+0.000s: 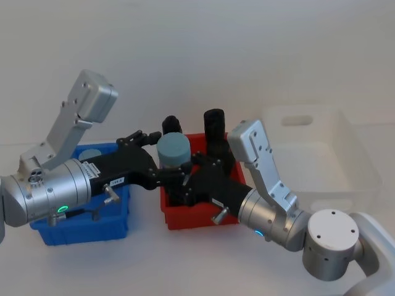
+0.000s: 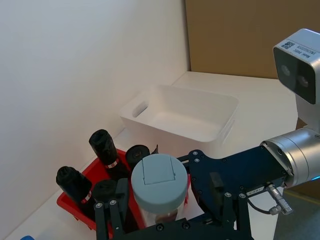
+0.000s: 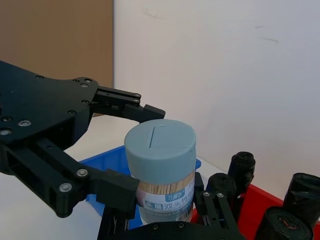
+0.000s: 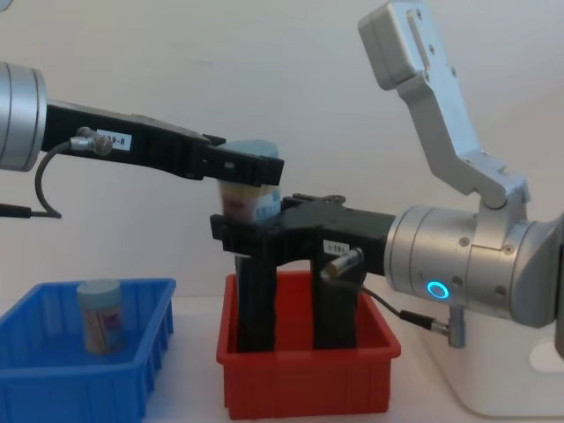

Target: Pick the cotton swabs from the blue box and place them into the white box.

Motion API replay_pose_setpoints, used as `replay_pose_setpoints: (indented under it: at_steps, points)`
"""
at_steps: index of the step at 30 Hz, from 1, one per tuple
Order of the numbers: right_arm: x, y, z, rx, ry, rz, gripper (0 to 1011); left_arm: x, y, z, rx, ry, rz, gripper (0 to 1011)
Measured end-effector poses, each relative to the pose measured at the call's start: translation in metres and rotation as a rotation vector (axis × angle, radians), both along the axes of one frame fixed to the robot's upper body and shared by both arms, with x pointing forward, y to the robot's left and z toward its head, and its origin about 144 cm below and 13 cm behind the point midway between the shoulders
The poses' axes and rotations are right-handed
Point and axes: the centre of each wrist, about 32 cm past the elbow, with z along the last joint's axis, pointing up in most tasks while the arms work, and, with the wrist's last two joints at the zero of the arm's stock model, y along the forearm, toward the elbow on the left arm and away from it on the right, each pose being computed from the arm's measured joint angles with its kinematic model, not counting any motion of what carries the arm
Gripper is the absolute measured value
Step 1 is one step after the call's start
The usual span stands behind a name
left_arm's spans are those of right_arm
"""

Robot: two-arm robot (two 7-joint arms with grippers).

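Looking across the table, I see one cotton swab tub [image 3: 160, 165] held upright in the air directly above the red bin [image 4: 308, 383]. The left gripper [image 4: 256, 167], reaching in from the red bin's left, is open around the tub at lid height. The right gripper [image 4: 236, 229], reaching in from the red bin's right, sits around the tub's labelled lower half, just beneath the left one; it has closed on the tub.

I judge the coming move to be the right gripper carrying the tub to the white box. The white box [image 2: 170, 134] lies to the right of the red bin, so the right arm is nearer to it.

The red bin holds tall black objects [image 2: 102, 147]. The blue box [image 4: 53, 379], left of the red bin, holds a second tub [image 4: 99, 315], upright. I see nothing in the white box.
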Motion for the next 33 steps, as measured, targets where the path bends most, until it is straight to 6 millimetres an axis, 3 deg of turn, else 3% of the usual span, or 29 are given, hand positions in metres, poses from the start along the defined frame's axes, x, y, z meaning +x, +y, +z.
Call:
replay_pose_setpoints:
  at_steps: [13,33]
  points:
    - [-0.008,-0.01,0.0,0.04,0.008,-0.116,639,0.0,0.0,0.0,0.0,0.0,0.0,1004]
    - [-0.033,-0.06,-0.003,0.137,0.017,-0.406,639,0.0,0.0,0.0,0.0,0.0,0.0,1004]
